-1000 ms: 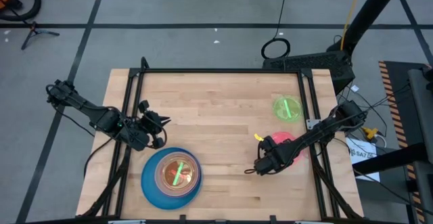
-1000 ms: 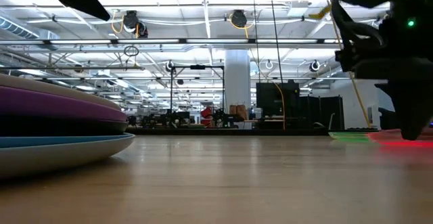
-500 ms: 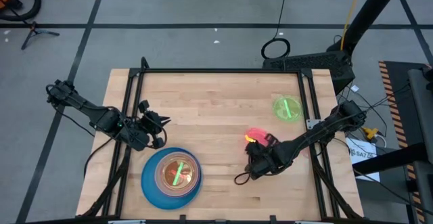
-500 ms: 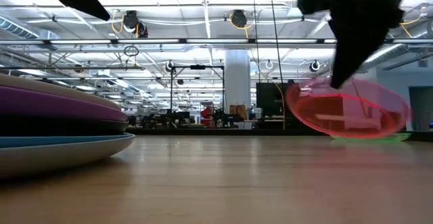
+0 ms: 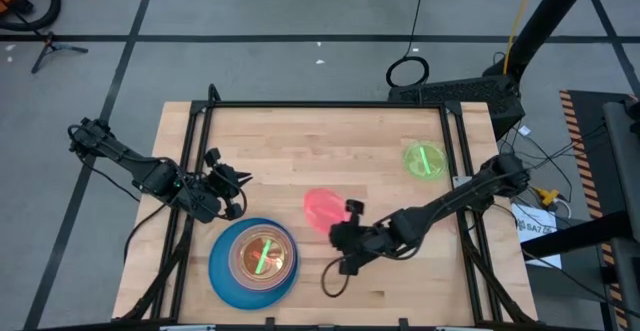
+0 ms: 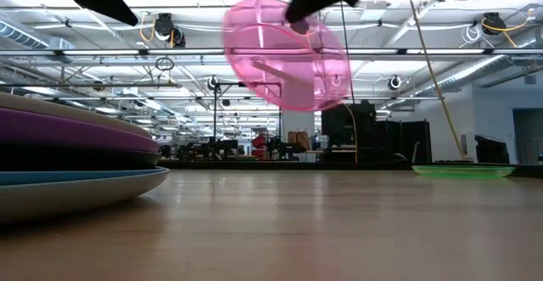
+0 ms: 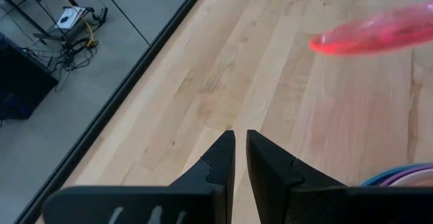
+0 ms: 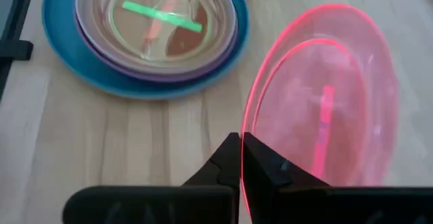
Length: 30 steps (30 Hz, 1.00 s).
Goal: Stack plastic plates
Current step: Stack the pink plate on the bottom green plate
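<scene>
Left gripper sits high over the table's left side, just beyond the far-left rim of the plate stack; in its wrist view the two dark fingers stand nearly together with only a thin slit between them and nothing in it, bare wood beneath. Near front-left of the wooden table lies the stack of plates: a large blue plate at the bottom, a purple rim above it, pale and orange-brown layers inside, a green streak showing on the top piece. From the low view the stack shows as bands of blue, black, purple and a whitish top edge. Moving right, mid-table: the translucent pink plate is off the wood, tilted steeply, well above the tabletop in the low view. Right gripper pinches its rim, fingers pressed together on the edge; the right arm stretches in from the table's right edge. The pink plate hangs to the right of the stack, apart from it. Far right, toward the back corner: the small neon green plate rests flat on the wood, alone, well apart from everything else.
</scene>
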{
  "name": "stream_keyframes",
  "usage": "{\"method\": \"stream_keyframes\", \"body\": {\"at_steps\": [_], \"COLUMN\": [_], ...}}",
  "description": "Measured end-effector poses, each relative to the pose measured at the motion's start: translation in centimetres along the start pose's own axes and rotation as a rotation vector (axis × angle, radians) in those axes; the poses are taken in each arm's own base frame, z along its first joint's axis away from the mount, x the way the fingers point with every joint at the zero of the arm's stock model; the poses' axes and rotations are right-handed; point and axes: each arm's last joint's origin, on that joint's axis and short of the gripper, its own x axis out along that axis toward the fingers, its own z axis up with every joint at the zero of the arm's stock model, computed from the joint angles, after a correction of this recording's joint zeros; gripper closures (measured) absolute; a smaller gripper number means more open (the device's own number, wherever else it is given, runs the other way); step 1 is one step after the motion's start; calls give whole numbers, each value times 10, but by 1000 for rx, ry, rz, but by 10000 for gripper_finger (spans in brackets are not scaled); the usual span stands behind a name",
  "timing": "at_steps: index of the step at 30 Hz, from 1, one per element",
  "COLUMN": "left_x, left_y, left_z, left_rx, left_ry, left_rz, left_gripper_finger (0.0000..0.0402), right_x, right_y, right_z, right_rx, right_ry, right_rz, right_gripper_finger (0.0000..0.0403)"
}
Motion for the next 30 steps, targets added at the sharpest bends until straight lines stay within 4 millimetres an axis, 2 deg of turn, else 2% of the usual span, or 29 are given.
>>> {"method": "stream_keyframes", "body": {"at_steps": [6, 14, 19, 24, 30], "left_x": [0, 0, 0, 0, 0], "left_y": [0, 0, 0, 0, 0], "left_z": [0, 0, 0, 0, 0], "left_rx": [0, 7, 8, 8, 10], "left_ry": [0, 0, 0, 1, 1], "left_rz": [0, 0, 0, 0, 0], "left_gripper_finger": [355, 355, 355, 355, 355], "right_x": [26, 58, 79, 97, 99], "right_y": [17, 47, 61, 69, 69], "right_z": [29, 57, 62, 55, 55], "right_rx": [-190, -396, -536, -651, -666], "right_ry": [-21, -46, -50, -37, -41], "right_rz": [11, 171, 236, 263, 263], "right_gripper_finger": [401, 401, 401, 401, 393]}}
